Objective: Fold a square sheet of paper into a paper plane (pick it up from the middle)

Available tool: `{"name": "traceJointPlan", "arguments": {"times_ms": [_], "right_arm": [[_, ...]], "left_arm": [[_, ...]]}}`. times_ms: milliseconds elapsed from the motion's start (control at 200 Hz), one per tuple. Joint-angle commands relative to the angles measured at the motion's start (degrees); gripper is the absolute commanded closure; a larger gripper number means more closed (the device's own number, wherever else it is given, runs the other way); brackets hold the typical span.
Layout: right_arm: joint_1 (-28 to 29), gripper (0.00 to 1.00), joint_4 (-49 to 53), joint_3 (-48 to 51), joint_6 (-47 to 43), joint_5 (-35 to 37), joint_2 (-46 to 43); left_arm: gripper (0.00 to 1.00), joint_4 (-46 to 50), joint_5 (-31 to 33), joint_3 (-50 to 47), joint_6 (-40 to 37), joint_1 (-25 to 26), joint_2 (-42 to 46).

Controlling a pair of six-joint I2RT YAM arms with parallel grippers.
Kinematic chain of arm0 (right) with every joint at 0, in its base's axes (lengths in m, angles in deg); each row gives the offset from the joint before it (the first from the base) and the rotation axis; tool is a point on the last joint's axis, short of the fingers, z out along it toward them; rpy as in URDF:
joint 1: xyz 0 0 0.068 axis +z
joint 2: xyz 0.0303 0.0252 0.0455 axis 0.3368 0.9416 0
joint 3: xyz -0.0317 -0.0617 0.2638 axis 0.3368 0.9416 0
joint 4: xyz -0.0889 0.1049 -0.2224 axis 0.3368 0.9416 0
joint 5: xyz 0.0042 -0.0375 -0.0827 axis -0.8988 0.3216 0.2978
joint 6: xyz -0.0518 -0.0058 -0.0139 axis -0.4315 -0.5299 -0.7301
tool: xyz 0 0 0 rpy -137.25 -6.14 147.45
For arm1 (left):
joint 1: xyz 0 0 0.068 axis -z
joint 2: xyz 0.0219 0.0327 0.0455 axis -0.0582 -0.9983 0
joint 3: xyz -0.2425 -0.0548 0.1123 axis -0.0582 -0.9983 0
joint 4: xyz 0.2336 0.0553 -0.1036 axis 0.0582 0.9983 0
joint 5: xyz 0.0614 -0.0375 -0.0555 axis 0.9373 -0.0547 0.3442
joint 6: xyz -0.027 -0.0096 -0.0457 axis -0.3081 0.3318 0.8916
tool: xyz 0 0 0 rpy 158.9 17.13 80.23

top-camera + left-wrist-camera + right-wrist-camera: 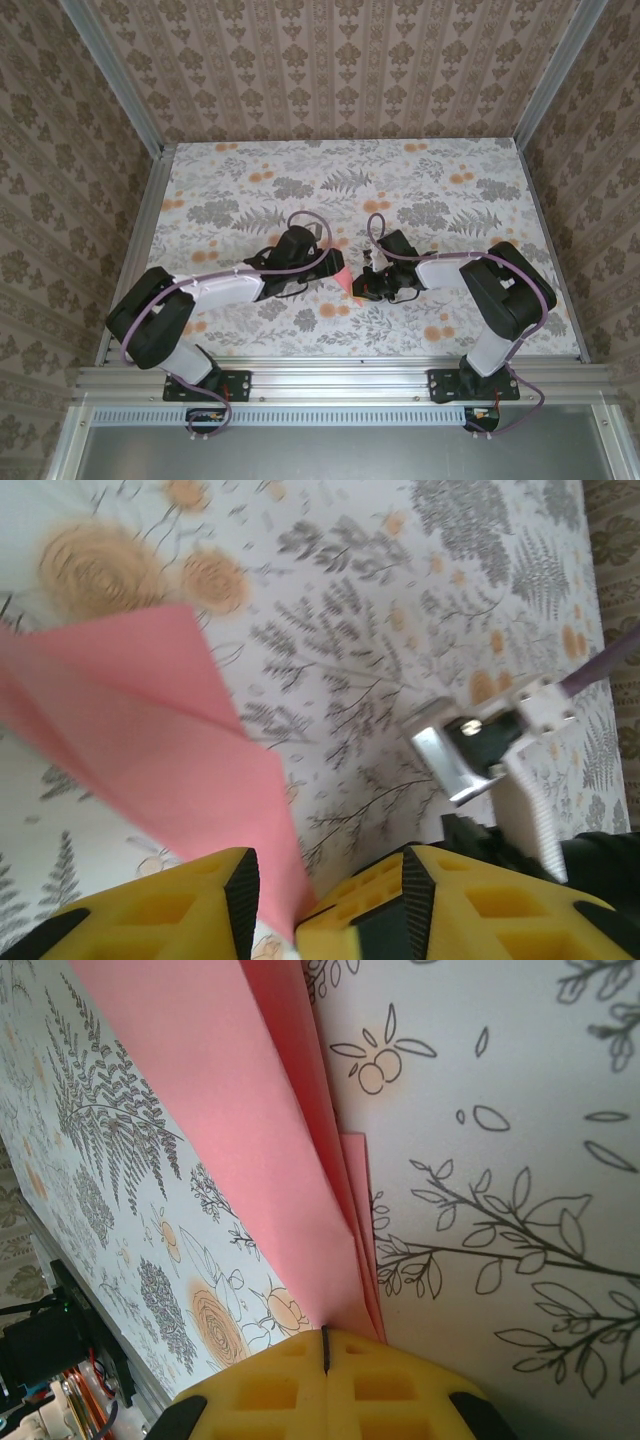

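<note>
The right pincer (325, 1355) is clamped shut on the folded sheet of paper (250, 1110), whose layers fan out from it over the table (520, 1080). The left pincer (325, 880) stands partly apart above the sheet; it holds nothing. If the arms pull or twist unevenly, the thin layers could tear, slip free, or crease off-line.

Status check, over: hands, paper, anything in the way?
Right hand shut on folded pink paper. Left hand open, nothing in its gap. Hands face each other close over the table; nothing else near.
</note>
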Motion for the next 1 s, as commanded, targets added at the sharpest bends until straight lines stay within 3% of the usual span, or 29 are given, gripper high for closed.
{"name": "traceJointPlan", "arguments": {"times_ms": [0,360,725,840,995], "right_arm": [[-0.12,1.00,8.30,2.46,-0.32,8.22,3.25],[-0.14,1.00,8.13,3.25,-0.24,8.38,2.90],[-0.14,1.00,7.68,3.06,0.19,8.27,3.81],[-0.14,1.00,7.58,3.17,0.32,8.26,3.70],[-0.12,1.00,7.52,3.15,0.11,8.26,3.72]], "left_arm": [[0.56,-5.40,-1.91,-0.61,2.11,-0.48,0.39],[0.57,-10.82,-4.13,-1.95,5.18,-0.74,-3.15],[0.61,-11.84,-0.77,-1.51,5.70,1.05,-5.47],[0.65,-10.54,5.89,-0.96,3.87,3.36,-4.88],[0.55,-9.15,12.99,-0.06,-1.42,6.63,-3.17]]}}
